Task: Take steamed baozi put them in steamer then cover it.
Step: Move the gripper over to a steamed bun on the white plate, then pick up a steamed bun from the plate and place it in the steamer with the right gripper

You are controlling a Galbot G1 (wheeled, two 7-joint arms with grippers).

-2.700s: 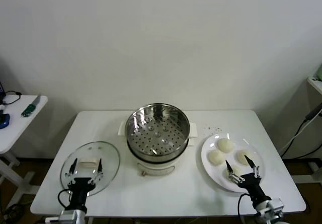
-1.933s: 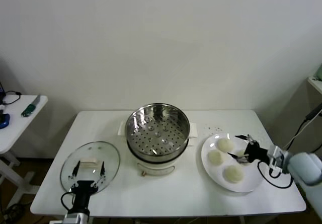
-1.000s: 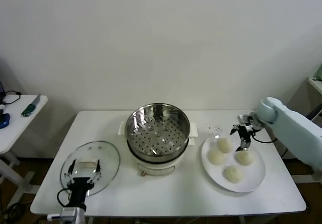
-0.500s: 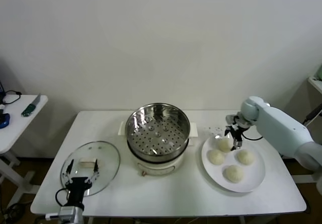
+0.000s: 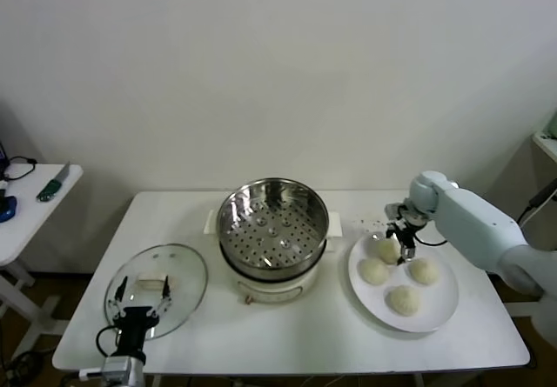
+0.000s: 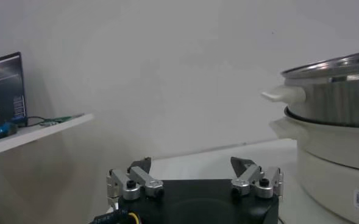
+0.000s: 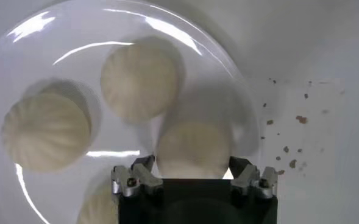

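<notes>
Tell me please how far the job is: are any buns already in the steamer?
Done: nothing; the steamer tray holds no buns, and all four baozi lie on the white plate. In hand: the right gripper straddles the bun at the back of the plate, grasp not confirmed. Left: moving four buns, then fitting the glass lid, where the left gripper waits open.

A plain off-white wall (image 5: 278,65) fills the far side of the room, evenly lit and bare. In front of it stands a white rectangular table (image 5: 287,335) with rounded corners. To the far left, a smaller white side table (image 5: 26,209) holds a green-handled tool (image 5: 50,187) and a dark cable (image 5: 16,168); its white legs reach down to a brownish floor (image 5: 52,304). At the far right edge, part of a pale shelf (image 5: 546,143) shows, with dark cables (image 5: 522,222) hanging below it.
</notes>
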